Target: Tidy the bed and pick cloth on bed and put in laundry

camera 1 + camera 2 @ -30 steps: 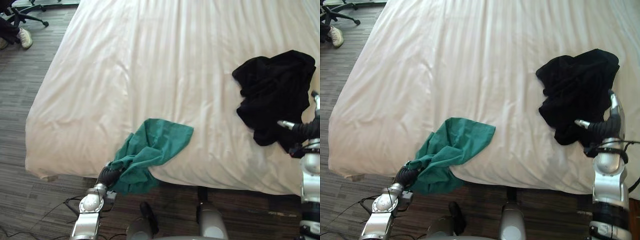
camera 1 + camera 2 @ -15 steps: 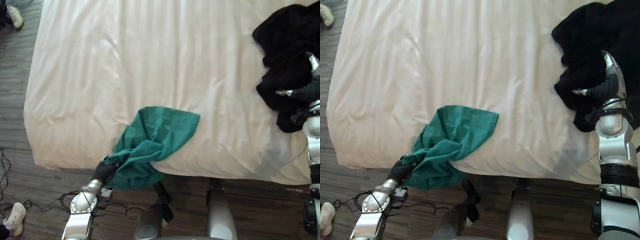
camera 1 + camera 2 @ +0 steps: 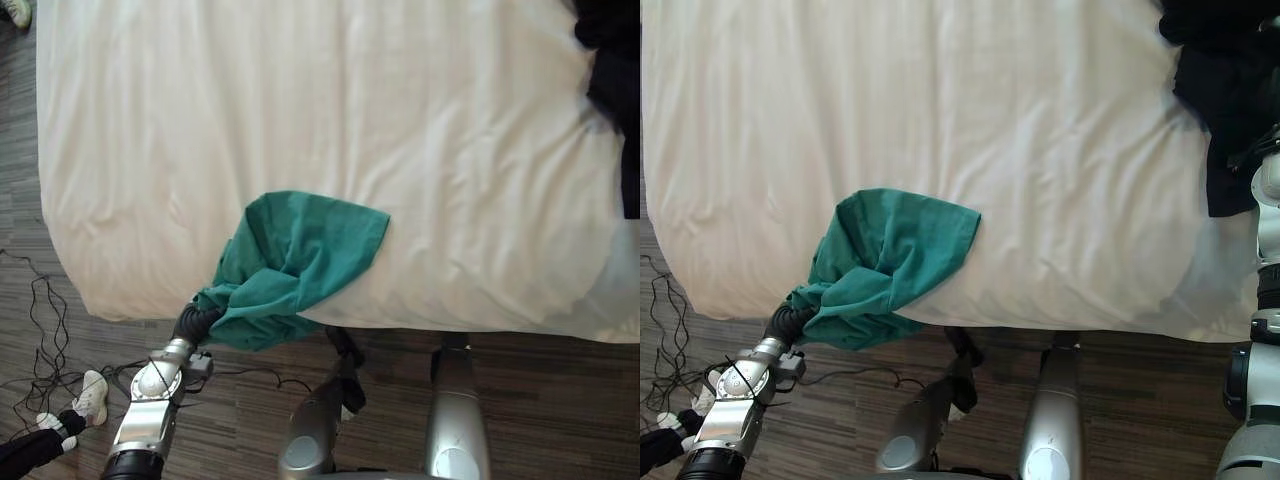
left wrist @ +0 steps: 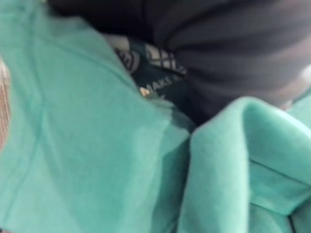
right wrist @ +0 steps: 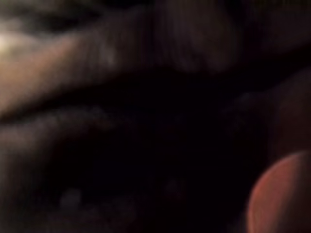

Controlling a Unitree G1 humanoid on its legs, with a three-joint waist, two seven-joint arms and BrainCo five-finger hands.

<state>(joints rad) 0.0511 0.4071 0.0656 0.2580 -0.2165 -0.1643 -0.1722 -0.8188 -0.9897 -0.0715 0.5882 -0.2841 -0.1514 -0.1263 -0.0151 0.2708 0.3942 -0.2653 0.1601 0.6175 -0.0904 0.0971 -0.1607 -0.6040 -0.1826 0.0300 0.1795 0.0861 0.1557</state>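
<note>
— Where is the green cloth [image 3: 290, 265]?

— At the near edge of the bed [image 3: 300, 100], towards its left corner. One part lies flat on the white sheet. The rest is bunched up and hangs over the edge towards the floor [image 3: 560, 400].

— And the left hand [image 3: 196, 322]?

— Just below that edge of the bed, pushed into the hanging bunch. Its dark ribbed cover shows, and the wrist view has green folds pressed right against it. The fingers are buried in the cloth, so I cannot tell whether they are wide or closed on it.

— Anything else on the bed?

— A black cloth [image 3: 1220, 90], crumpled at the bed's far right side, well apart from the green one. The sheet between them is bare, with light creases.

— The right hand [image 3: 1262, 150]?

— At the bed's right side, up against the near end of the black cloth. Dark cover against dark cloth, and the wrist view is nearly black, so I cannot tell how those fingers stand either.

— On the floor?

— A person's pale shoe [image 3: 90, 395] below the bed's near left corner, near the left arm.
</note>
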